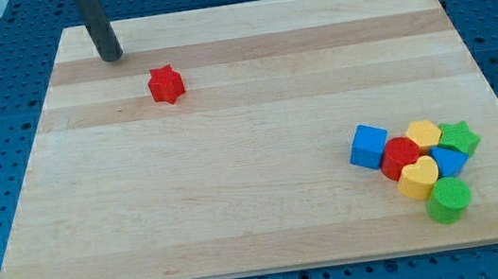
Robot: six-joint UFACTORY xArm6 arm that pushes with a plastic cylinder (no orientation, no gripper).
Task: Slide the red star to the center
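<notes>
The red star [166, 84] lies on the wooden board [236, 189] in the upper left part of the view. My tip [111, 56] stands on the board up and to the left of the star, about a star's width apart from it, not touching.
A cluster of blocks sits at the lower right: a blue cube [369, 146], a red round block [401, 157], a yellow block [423, 133], a green star [459, 138], a blue block [450, 160], a yellow heart [418, 179] and a green cylinder [449, 200].
</notes>
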